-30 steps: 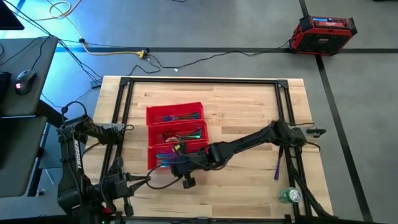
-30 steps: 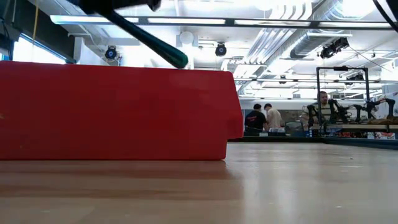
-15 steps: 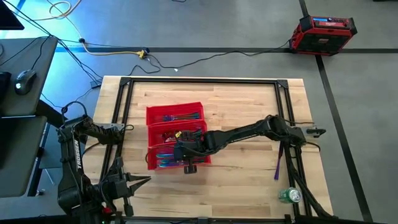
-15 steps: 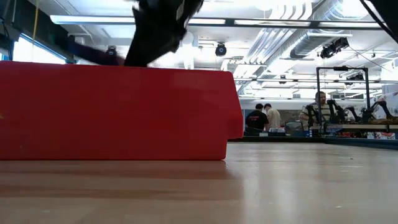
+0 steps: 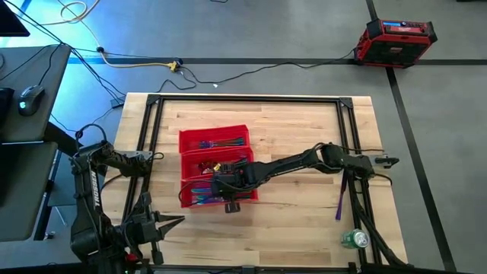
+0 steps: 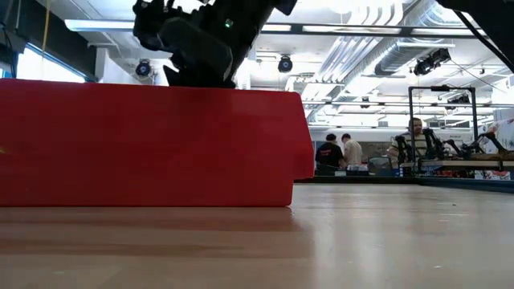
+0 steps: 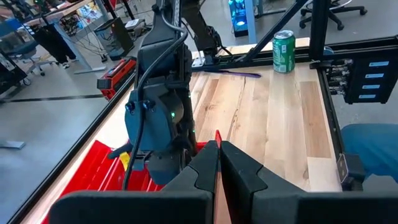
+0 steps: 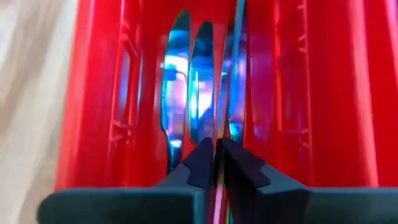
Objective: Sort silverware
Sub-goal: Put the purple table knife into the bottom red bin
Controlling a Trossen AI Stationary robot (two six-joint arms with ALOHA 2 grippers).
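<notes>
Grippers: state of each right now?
Left gripper: shut, empty, parked at the table's near left corner.
Right gripper: over the tray, fingers nearly together on a knife.

readable text "TROSSEN" on the left arm in view.

One red tray (image 5: 215,141), three compartments, one green can (image 5: 354,239), two arms

Grey floor (image 5: 266,38) — cables, red case (image 5: 397,42) — bright ceiling lights (image 6: 361,30).
</notes>
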